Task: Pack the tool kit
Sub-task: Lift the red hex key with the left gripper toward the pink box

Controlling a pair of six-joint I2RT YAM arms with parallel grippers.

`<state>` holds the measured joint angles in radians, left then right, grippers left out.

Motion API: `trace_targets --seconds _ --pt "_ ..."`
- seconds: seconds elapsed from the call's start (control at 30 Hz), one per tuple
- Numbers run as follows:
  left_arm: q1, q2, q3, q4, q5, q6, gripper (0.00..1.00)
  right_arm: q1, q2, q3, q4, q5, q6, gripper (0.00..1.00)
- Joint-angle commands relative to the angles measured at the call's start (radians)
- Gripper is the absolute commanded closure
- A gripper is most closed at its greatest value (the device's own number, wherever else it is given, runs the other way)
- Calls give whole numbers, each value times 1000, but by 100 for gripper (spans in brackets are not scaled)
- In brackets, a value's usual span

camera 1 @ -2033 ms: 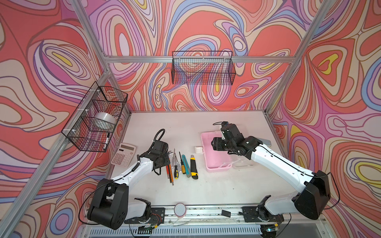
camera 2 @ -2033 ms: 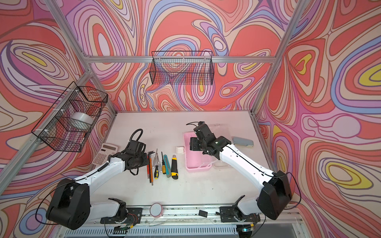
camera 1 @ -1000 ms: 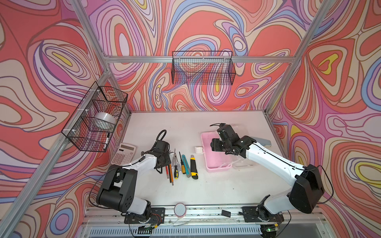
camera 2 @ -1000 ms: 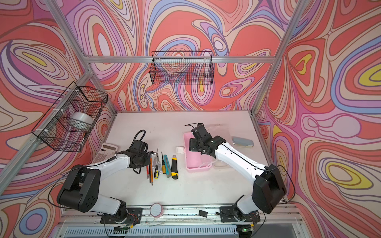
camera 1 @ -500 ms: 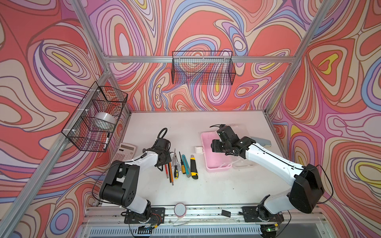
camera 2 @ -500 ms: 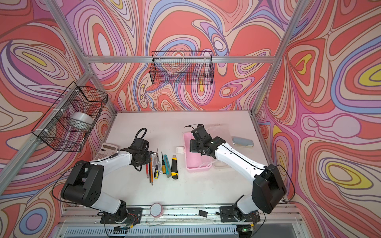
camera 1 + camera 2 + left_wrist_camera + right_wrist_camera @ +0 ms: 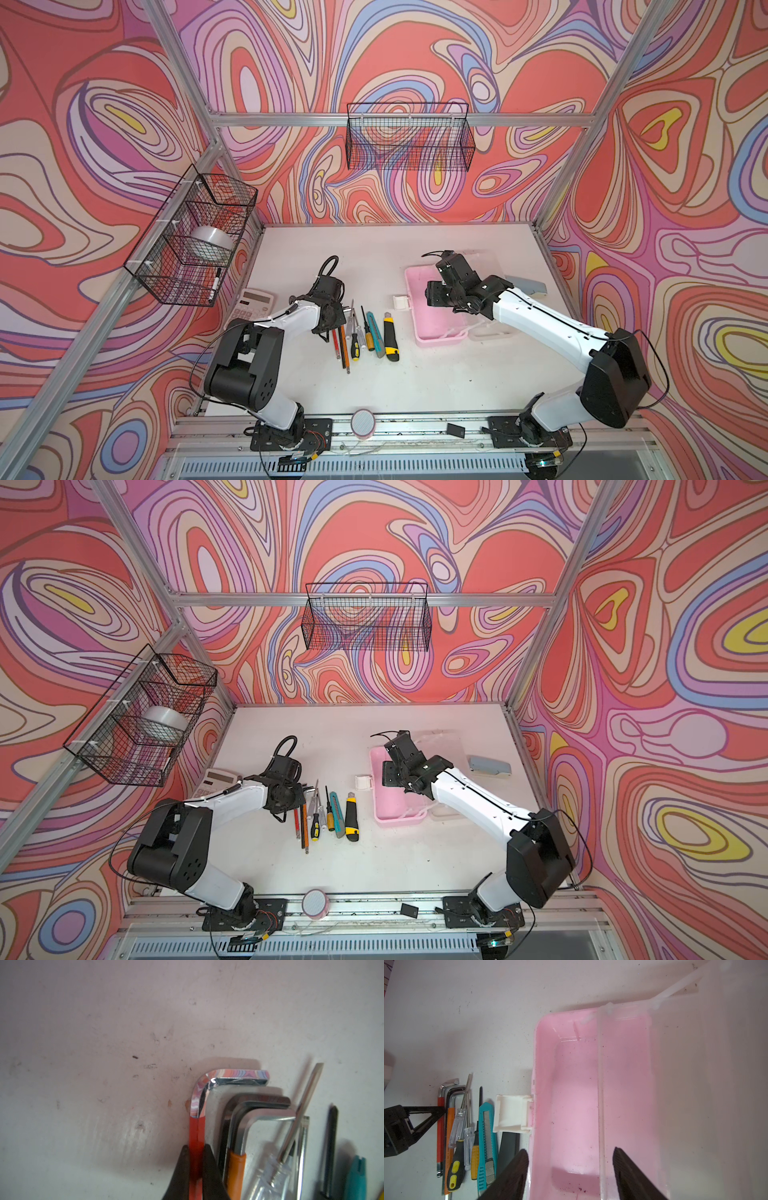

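Both wrist views show the grip. The left gripper is pinched shut on the long arm of the red-sleeved hex key, just below its chromed bend. The key lies flat on the white table. In both top views the wrist covers that pinch, and only the red sleeve's free end pokes out at 6 o'clock of the wrist.

The right wrist view looks into the pink tool box. It shows a bare pink floor with dark specks and the white latch flipped out towards the tools. The right gripper hangs over the box with its jaws wide apart. Neither finger touches the wall. The clear lid is hard to make out from above.

In a top view the box sits at 3 o'clock of the tool row. There the orange-sleeved hex key, black-and-yellow screwdriver, teal utility knife and yellow-and-black utility knife lie side by side. The left wrist view cuts off the hex keys' long ends.
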<state>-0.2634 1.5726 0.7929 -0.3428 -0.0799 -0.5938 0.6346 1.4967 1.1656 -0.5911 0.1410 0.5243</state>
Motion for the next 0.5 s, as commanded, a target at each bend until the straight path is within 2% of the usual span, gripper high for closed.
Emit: trace_targets --seconds 0.0,0.23,0.47 --pt "7 26 15 -75 -31 19 100 2 23 -9 12 6 -8 32" --pt "6 -19 43 -119 -67 46 100 3 48 5 19 -2 -7 32" --pt "6 -165 41 -139 12 35 100 3 38 20 23 1 -12 32"
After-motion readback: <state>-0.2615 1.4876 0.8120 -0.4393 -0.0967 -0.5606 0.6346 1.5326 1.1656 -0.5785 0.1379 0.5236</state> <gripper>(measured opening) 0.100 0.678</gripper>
